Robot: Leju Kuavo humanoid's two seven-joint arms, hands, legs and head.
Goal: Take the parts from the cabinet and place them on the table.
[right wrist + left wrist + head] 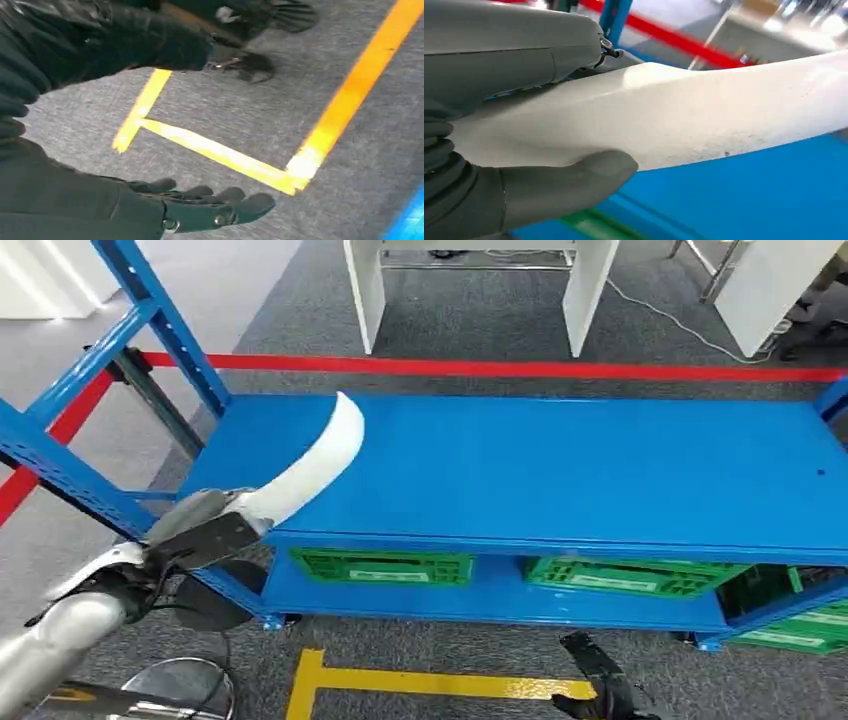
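Right, nearest me I've got yellow tape [440, 682] on the grey carpet [480, 640], an L-shaped corner of it just in front of the rack. A round metal base [185, 680] sits low on my left, with a dark cable looping by it. My right hand [210, 210] hangs low over that carpet, fingers stretched out and apart, nothing in it; the wrist view puts it above the yellow corner.

Up a bit, my left arm [60, 640] comes in from the lower left, angled up and forward. The left hand [205, 530] grips the white part [310, 465] at its near end: thumb [569, 182] under it, fingers wrapped over the top. The part is long, curved and tapering, and it rises away from the hand, its tip up by the far edge of the blue shelf [560, 470], left of the middle. From here I can't tell whether the tip touches the shelf or hangs just above it.

Under that shelf, on the lower level, I see green crates [385, 566] side by side, with another at the far right. A blue upright [165, 325] slants up on the left, close to the part.

Beyond the rack a red tape line [520, 368] crosses the floor, and past it stand white table legs [365, 290].
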